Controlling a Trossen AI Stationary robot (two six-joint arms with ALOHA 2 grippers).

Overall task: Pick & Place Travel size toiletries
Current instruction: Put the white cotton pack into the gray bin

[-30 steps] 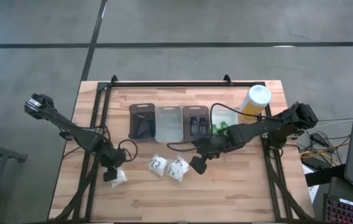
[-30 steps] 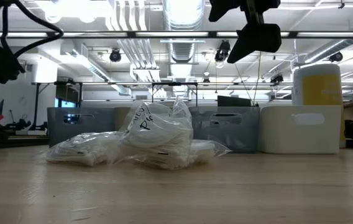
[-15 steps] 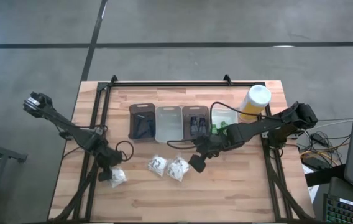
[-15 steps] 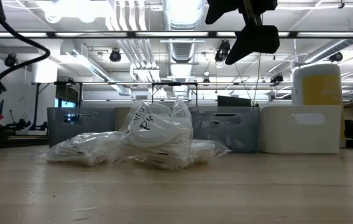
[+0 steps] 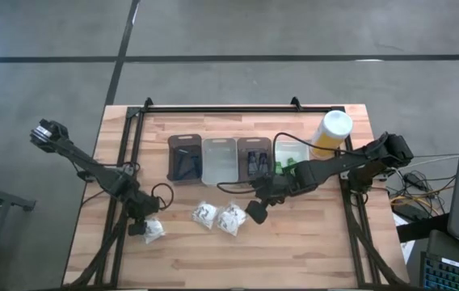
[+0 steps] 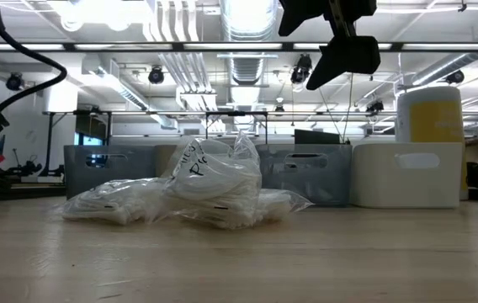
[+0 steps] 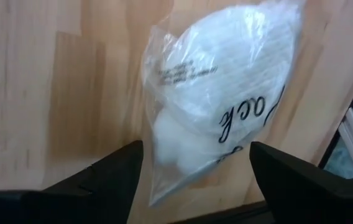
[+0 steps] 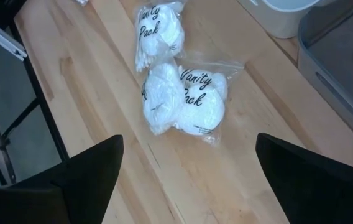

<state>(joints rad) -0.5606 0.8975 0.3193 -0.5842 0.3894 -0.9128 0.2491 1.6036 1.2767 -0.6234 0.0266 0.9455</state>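
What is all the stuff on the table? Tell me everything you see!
Vanity packs: four, white in clear bags, on the near half of the table; one lies under the left pincer.
Trays: four in a row, dark, pale grey, dark grey, white, mid-table.
Green bottles: small, in the white tray; count unclear.
Yellow bottle: one, white cap, right of the trays.
Table: one, light wood.
Left pincer: open, over the leftmost pack.
Right pincer: open, beside the middle packs.

High view straight down, low view level, both sharing wrapped bundles (image 5: 231,219).
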